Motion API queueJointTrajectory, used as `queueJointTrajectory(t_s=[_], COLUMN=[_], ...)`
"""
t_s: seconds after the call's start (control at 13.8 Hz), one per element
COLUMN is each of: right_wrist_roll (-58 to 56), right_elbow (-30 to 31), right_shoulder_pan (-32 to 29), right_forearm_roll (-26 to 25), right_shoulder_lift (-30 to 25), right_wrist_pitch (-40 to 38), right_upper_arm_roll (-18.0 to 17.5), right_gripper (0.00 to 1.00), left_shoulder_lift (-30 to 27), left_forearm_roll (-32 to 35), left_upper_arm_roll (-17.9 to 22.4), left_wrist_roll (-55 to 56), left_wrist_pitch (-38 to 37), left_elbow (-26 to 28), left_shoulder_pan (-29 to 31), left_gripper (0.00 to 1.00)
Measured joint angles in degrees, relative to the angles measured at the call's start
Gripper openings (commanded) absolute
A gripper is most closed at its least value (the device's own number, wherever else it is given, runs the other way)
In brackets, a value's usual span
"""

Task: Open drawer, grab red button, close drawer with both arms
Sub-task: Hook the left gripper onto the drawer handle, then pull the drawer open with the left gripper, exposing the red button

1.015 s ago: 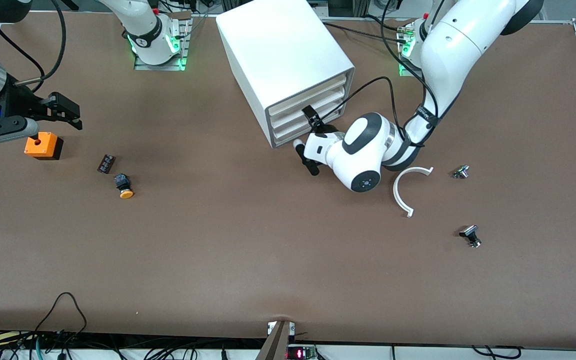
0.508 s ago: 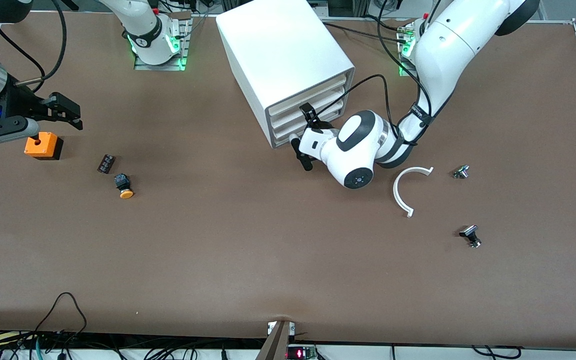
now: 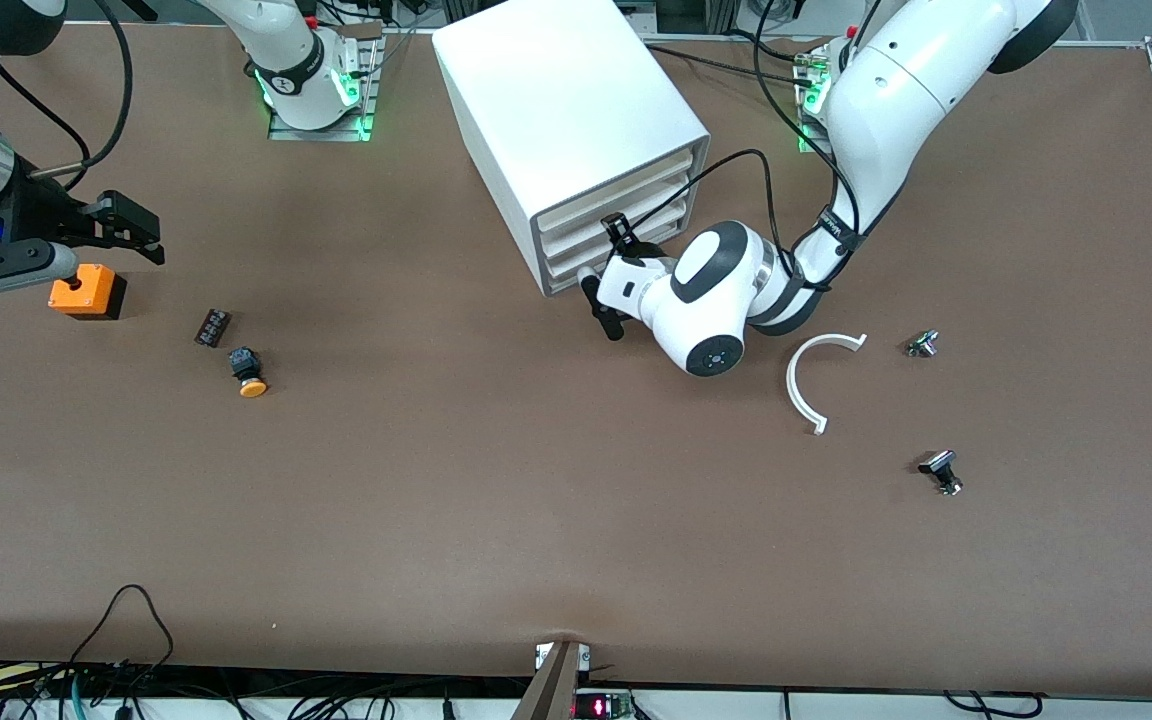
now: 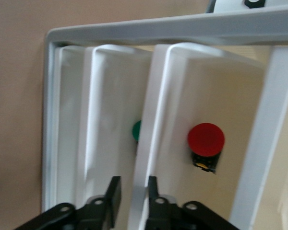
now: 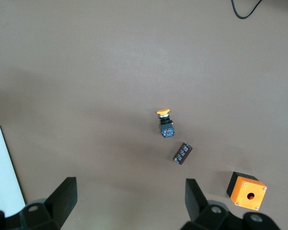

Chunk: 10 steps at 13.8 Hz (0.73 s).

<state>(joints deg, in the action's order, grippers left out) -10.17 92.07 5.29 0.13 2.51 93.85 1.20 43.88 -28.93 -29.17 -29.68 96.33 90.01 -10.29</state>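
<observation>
Red button (image 4: 206, 139) is sitting inside a drawer (image 4: 201, 120) of the white cabinet (image 3: 576, 130), cap facing the left wrist camera, just past the left gripper (image 4: 133, 191). That gripper is closing on the drawer's front lip, one finger (image 4: 113, 194) on each side, jaws still partly open with the thin plastic edge between them. A green-capped part (image 4: 137, 131) is showing in the neighbouring drawer, mostly hidden by the lip. In the front view the left gripper (image 3: 608, 280) is sitting at the cabinet's drawer face, forearm angled down toward the table (image 3: 536, 500). On the table near the left arm: a white curved arc piece (image 3: 849, 342), a small metal part (image 3: 922, 344) beside it, and another black-and-metal part (image 3: 941, 472) nearer the front camera. Right gripper (image 3: 131, 232) is hovering over the right arm's end of the table, jaws wide apart, holding nothing, waiting. Under and near it: orange box with a hole (image 3: 86, 291), a small dark terminal block (image 3: 212, 327), and the orange-yellow-capped button (image 3: 248, 372) just beside the block.
</observation>
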Motion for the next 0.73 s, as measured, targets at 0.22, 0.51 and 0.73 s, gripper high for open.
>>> queueJointTrajectory(t_s=[0.22,0.51,0.73], right_wrist_roll=[0.0,0.0,0.0], right_elbow=[-0.01,-0.03,-0.03], right_shoulder_pan=[-0.01,-0.04,-0.05], right_forearm_roll=[0.0,0.0,0.0], right_shoulder_lift=[0.0,0.0,0.01], right_wrist_pitch=[0.18,0.27,0.28], right_upper_arm_roll=[0.1,0.13,0.14], right_gripper=[1.0,1.0,1.0], left_shoulder_lift=[-0.08,-0.1,-0.1], left_forearm_roll=[-0.07,-0.13,-0.12], left_upper_arm_roll=[-0.05,-0.02,0.27], left_wrist_roll=[-0.03,-0.89,-2.12], left_wrist_pitch=[-0.15,-0.33,-0.58], left_elbow=[-0.01,-0.18,-0.5], left_shoulder_pan=[0.01,0.72,2.45], left_gripper=[0.17,0.14,0.12])
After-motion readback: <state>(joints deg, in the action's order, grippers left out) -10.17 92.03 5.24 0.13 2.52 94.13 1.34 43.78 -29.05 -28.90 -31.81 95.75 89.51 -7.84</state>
